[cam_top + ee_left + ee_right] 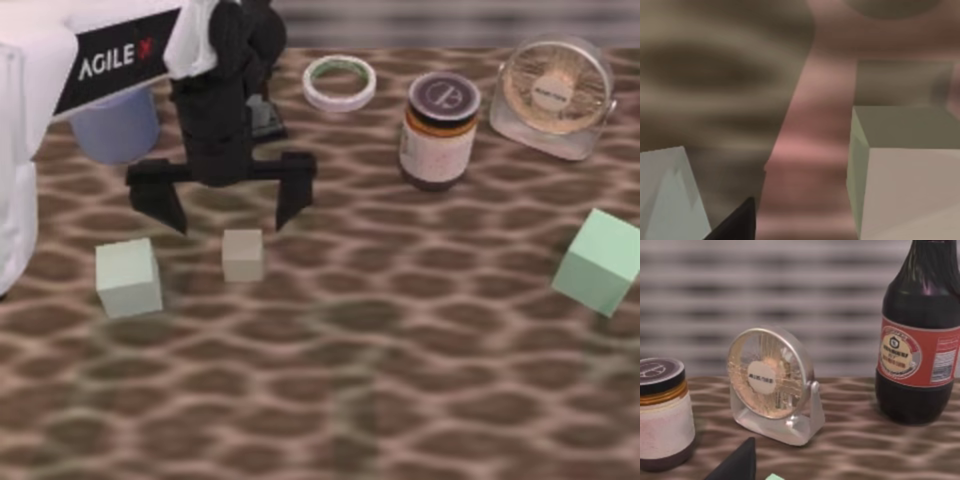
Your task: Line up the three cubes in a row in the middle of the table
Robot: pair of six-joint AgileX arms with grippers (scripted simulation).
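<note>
The small beige-grey cube (243,254) sits left of the table's middle. The whitish pale-green cube (128,277) stands further left. The largest mint-green cube (600,260) lies tilted near the right edge. My left gripper (228,212) hangs open just behind the beige cube, its fingers spread wider than the cube and touching nothing. The left wrist view shows the beige cube (910,175) close up, the pale-green cube (665,200) and one dark fingertip (737,222). My right arm is outside the top view. Its wrist view shows one fingertip (737,462) and a mint-green cube corner (774,477).
Along the back of the brown patterned table (400,380) stand a tape roll (340,82), a lidded jar (438,128) and a small desk fan (552,95). A blue cup (115,125) sits under my left arm. A dark sauce bottle (920,340) stands beside the fan.
</note>
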